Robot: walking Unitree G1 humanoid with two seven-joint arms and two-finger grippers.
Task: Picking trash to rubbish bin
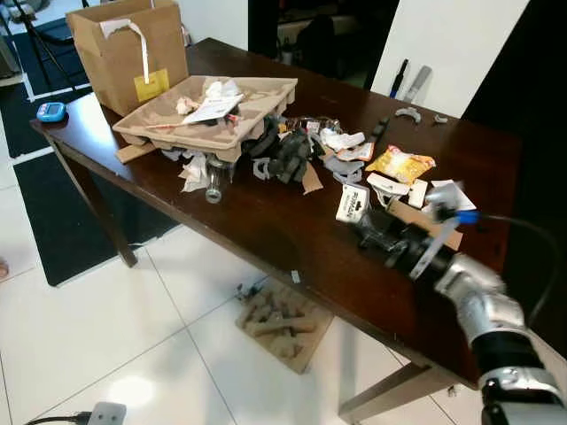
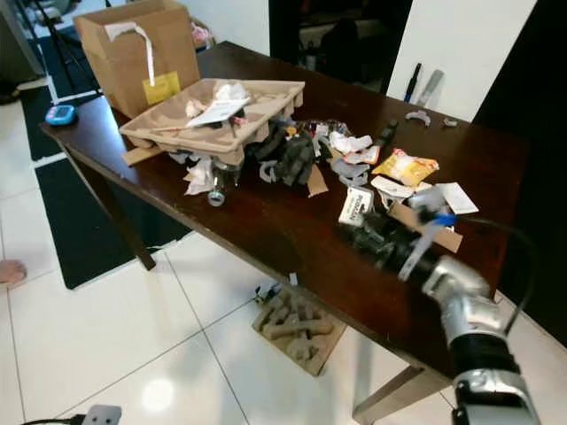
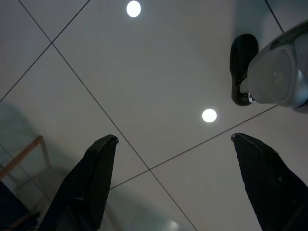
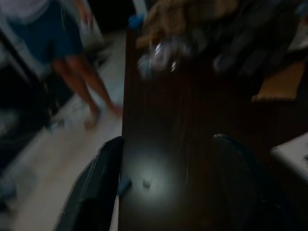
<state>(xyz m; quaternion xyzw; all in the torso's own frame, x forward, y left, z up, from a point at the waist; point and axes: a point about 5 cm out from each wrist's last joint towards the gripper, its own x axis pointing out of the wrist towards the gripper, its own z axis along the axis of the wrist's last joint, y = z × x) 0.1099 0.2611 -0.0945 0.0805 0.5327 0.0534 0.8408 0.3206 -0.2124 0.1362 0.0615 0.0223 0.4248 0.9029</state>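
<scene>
A dark wooden table (image 1: 266, 230) runs from the upper left of the frame down to the lower right, strewn with rubbish; at its far left end stands an open cardboard box (image 1: 128, 51) with a yellow label, and a small blue gadget (image 1: 51, 112) lies at the corner just beside it. Next to the box sits a moulded pulp tray (image 1: 208, 111) holding crumpled white paper (image 1: 213, 99); a clear plastic bottle (image 1: 213, 181) lies at the tray's near edge. Across the middle of the table sprawls a heap of dark grey scraps (image 1: 283, 155), then a yellow snack wrapper (image 1: 400, 164) and a white carton (image 1: 353, 203) further to the right.

The right gripper (image 1: 365, 232) reaches in from the lower right of the frame, low over the table edge, just beside the white carton; in its wrist view the fingers (image 4: 96, 187) stand apart over bare dark wood, grasping nothing, and the picture is blurred; a person's bare legs (image 4: 82, 77) show beyond the table's end.

The left gripper (image 3: 173, 187) hangs over pale floor tiles (image 3: 144, 72), its fingers spread wide and released.

On the floor under the table lies a piece of pulp packaging (image 1: 282, 323).
</scene>
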